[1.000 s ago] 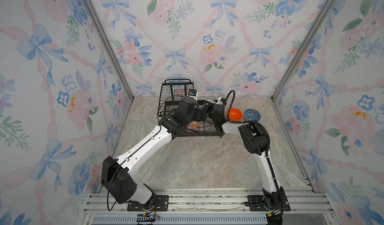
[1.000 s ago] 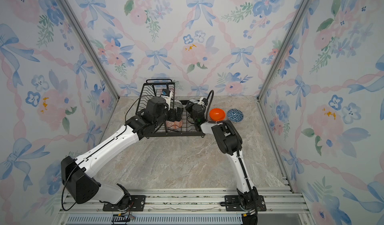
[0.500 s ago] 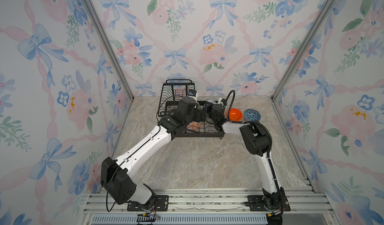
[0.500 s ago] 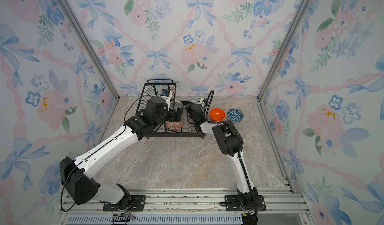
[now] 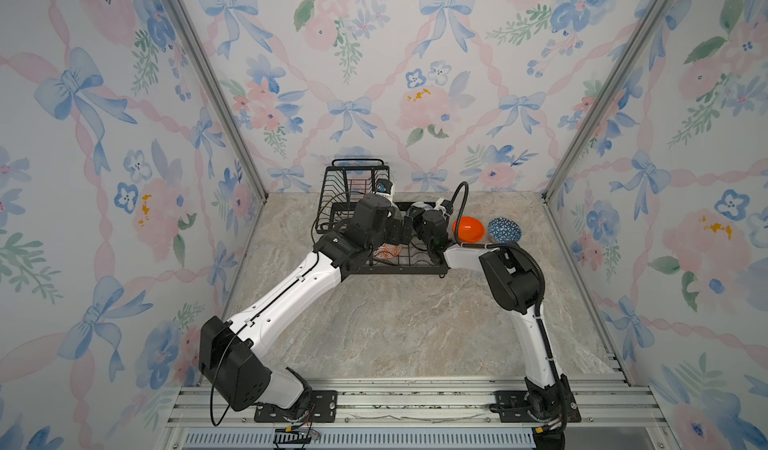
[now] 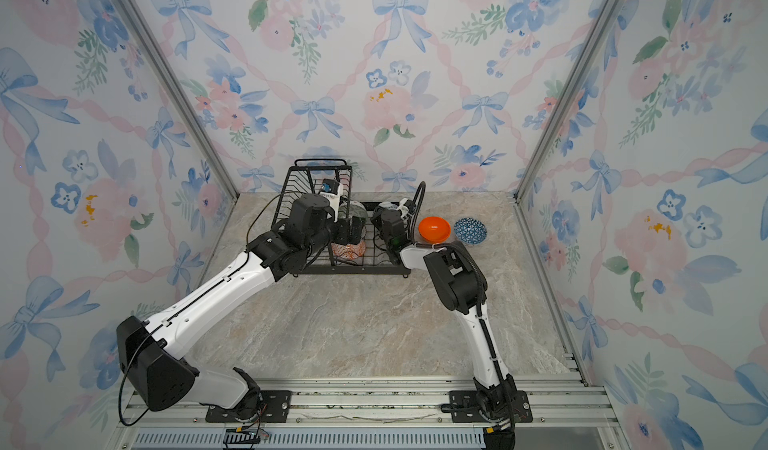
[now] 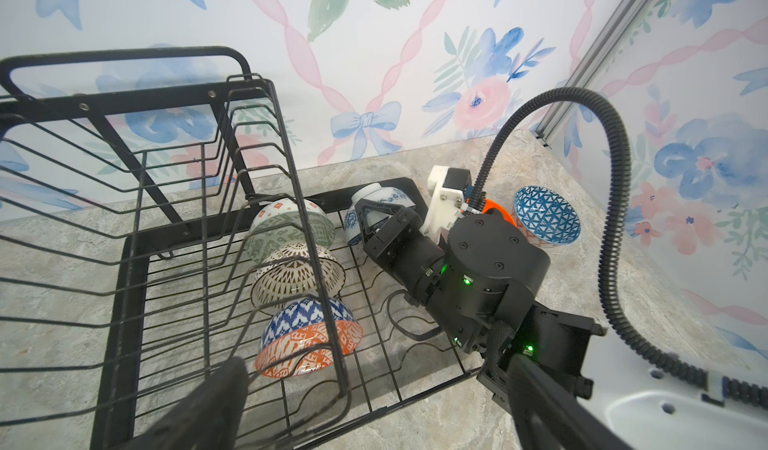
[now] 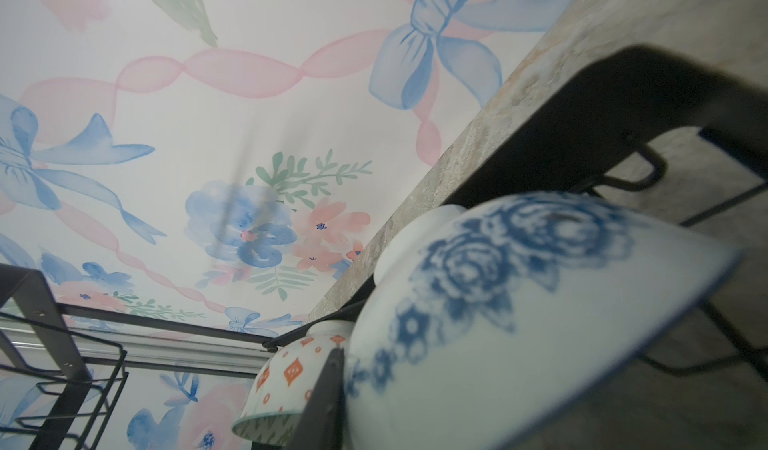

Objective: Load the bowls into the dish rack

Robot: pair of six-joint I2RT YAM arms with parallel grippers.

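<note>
Item: blue-and-white floral bowl [image 8: 519,311], tilted, at the far right corner of the lower tray of the dish rack [image 7: 124,102]. My right gripper [image 7: 376,219] sits at its rim; I cannot tell whether it grips. My left gripper [image 7: 378,363] is spread wide, empty. Handling: seat the rim between wires, loosen slowly, back out without nudging.

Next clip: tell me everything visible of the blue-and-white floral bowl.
The blue-and-white floral bowl is small, round and glossy, ceramic by its look: white, with blue roses around the outside, a thin blue rim line and a plain white foot ring. It lies tipped over, foot toward the back wall, on the wires at the far right corner of the dish rack's lower tray, beside the grey-green patterned bowl. The right gripper is at its rim; whether it grips is unclear.
</note>
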